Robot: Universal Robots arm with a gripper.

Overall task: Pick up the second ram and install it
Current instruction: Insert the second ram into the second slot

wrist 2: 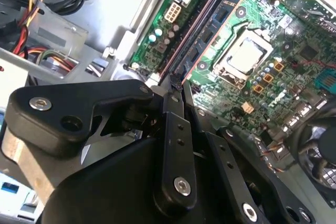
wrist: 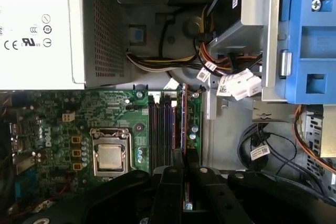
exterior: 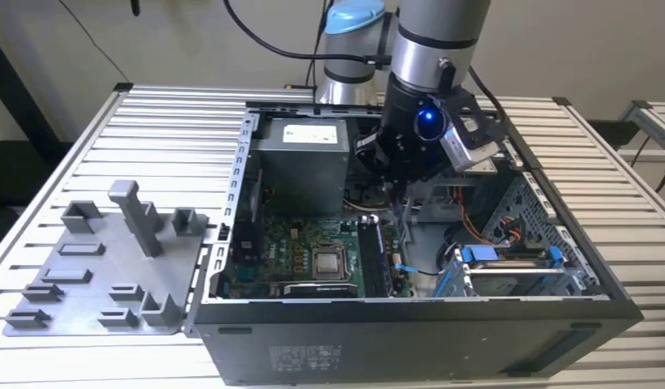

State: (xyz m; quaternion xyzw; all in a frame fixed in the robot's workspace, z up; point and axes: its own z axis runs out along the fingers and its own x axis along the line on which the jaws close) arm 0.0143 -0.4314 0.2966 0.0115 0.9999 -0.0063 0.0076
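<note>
Second wrist view first: my gripper (wrist 2: pixel 176 90) is pressed together on the top edge of the second ram (wrist 2: pixel 197 35), a thin dark stick that runs edge-on away from my fingertips across the motherboard (wrist 2: pixel 273 19). I read the fingers (wrist 2: pixel 173 145) as pinching it, with no gap showing between them and the stick.

First wrist view tells the same story: the gripper (wrist: pixel 185 156) sits over the stick (wrist: pixel 183 116), which is held upright above the board just beside the empty-looking dark slots (wrist: pixel 160 124), and past those lies the square silver processor (wrist: pixel 111 157). Beyond, the power supply (wrist: pixel 39 24) and the blue drive bracket (wrist: pixel 310 35) frame the case.

From the exterior view, my arm (exterior: pixel 429 121) reaches down into the open computer case (exterior: pixel 419 324) on the slatted surface (exterior: pixel 116 138), and the grey parts holder (exterior: pixel 105 267) beside it looks emptied of sticks.

I judge the pick done and the stick still above and to the side of its slot. It is not seated yet; the slot latches are hidden, and the stick's near end is covered by my fingers.
</note>
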